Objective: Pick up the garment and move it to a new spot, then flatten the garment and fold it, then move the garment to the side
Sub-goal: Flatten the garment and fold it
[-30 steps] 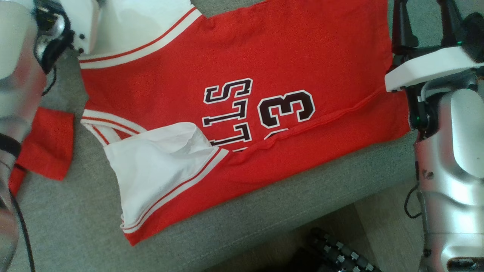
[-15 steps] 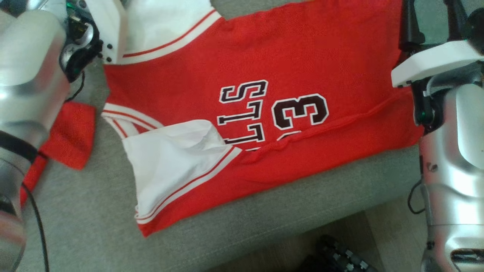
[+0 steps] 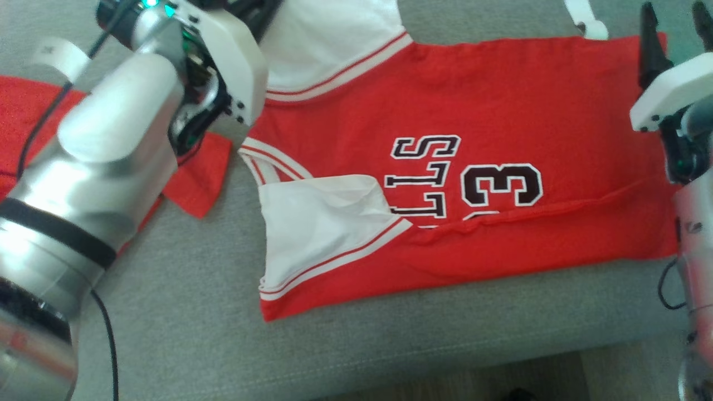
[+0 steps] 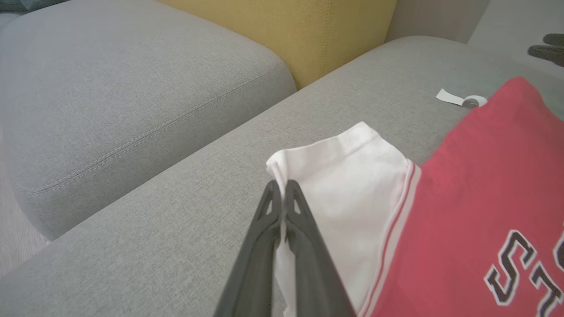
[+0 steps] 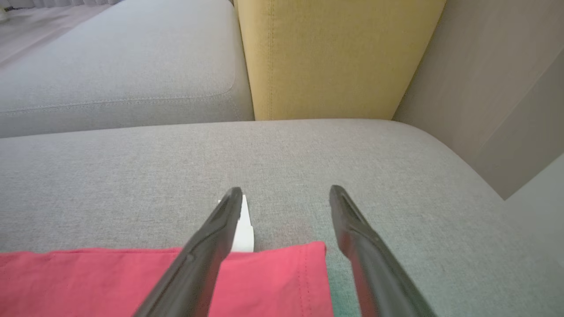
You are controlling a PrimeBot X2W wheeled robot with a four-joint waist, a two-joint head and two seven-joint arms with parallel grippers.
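Plainly, the garment (image 3: 501,111), a red jersey with white sleeves and dark lettering, lies spread on the grey sofa seat (image 3: 167,312), its near long edge folded up over the lower part of the print; the near white sleeve (image 3: 317,223) lies across the chest, and the far white sleeve (image 4: 352,185) points toward the back of the sofa; the left end effector (image 4: 280,187) is closed tight, its two dark fingers pinching the outer corner of that far sleeve; the right end effector (image 5: 285,193) stands wide apart with nothing between its fingers, poised over the hem corner of the jersey, one finger above the red cloth and the other above bare grey fabric beside it; a small white tag (image 5: 243,224) lies on the seat just past the hem; a yellow cushion (image 5: 330,57) stands behind the seat; a further piece of red cloth (image 3: 198,184) lies under the left forearm, and whether it joins the jersey cannot be told.
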